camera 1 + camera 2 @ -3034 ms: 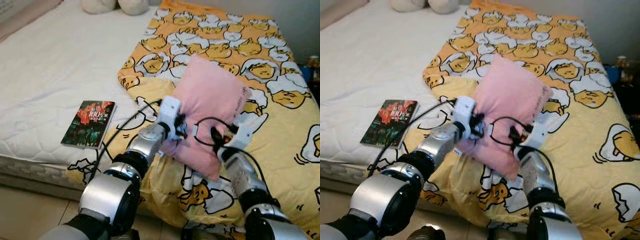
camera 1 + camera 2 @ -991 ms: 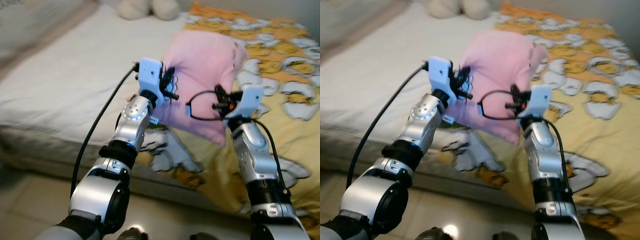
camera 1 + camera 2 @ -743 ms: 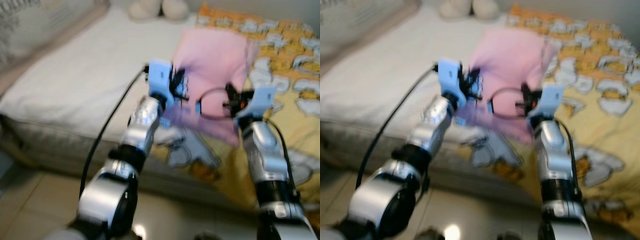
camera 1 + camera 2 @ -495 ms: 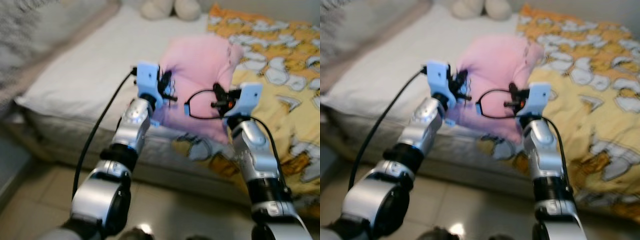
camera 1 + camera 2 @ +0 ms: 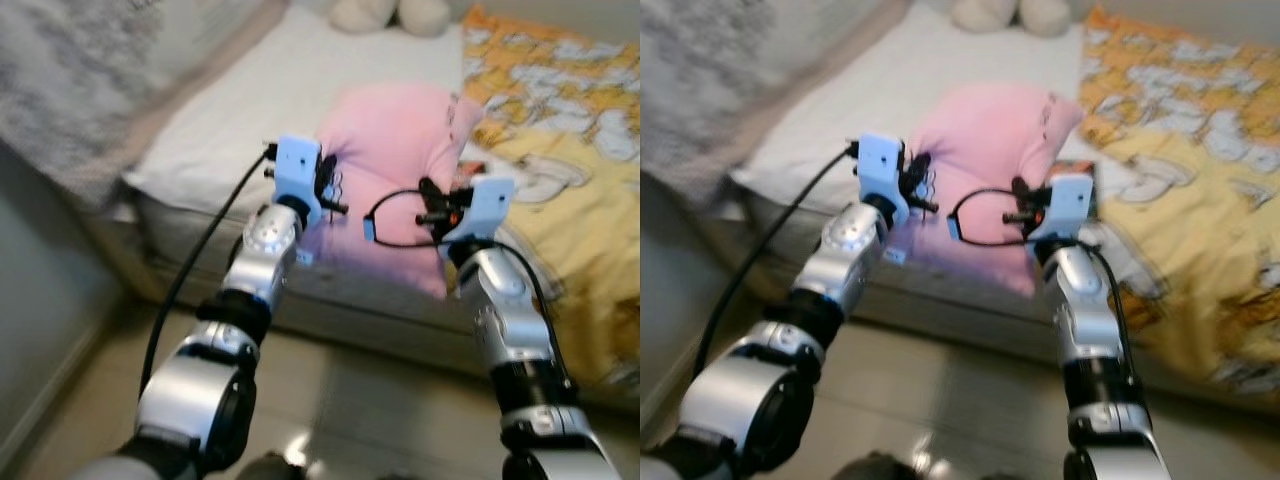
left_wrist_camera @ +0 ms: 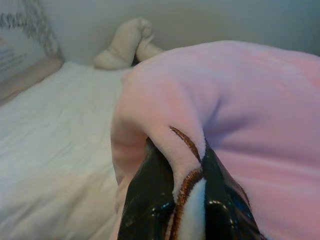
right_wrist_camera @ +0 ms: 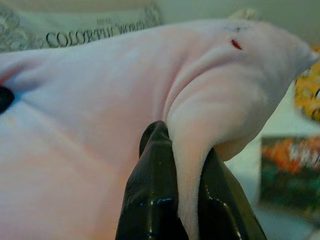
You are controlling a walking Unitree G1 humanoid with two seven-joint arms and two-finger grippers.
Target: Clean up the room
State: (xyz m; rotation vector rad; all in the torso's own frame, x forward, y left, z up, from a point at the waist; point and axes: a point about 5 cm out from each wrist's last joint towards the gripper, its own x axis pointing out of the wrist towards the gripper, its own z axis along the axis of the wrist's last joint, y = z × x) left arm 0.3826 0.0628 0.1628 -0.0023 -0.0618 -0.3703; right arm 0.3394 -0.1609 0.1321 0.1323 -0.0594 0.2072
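Nearest the camera, both silver arms reach forward, and the pink pillow [image 5: 395,160] hangs between them, lifted clear above the near edge of the bed [image 5: 250,110]. The left tool [image 6: 176,200] is clamped on a fold at the pillow's left edge; the right tool [image 7: 187,195] is clamped on a fold at its right edge. So the pick-up looks done, and what is left is to carry the pillow to where it belongs and set it down. That place is likely the head of the bed, though the pictures do not settle it.

Just beyond the pillow a book [image 5: 1072,175] lies on the white mattress, half hidden behind the right tool's mount; it may still need putting away. To the right the yellow blanket [image 5: 560,130] lies rumpled and unfolded, so the tidying seems to be at an early stage. At the far end sits a pale plush toy [image 5: 390,12].

The head views give the whole layout, blurred, but hide both grips behind the light blue wrist mounts. The left wrist view shows the black fingers [image 6: 145,200] pinching a brown-trimmed seam, with the toy behind. The right wrist view shows the book's orange and green cover [image 7: 290,175] past the pillow, and a printed headboard panel [image 7: 95,32] beyond it.
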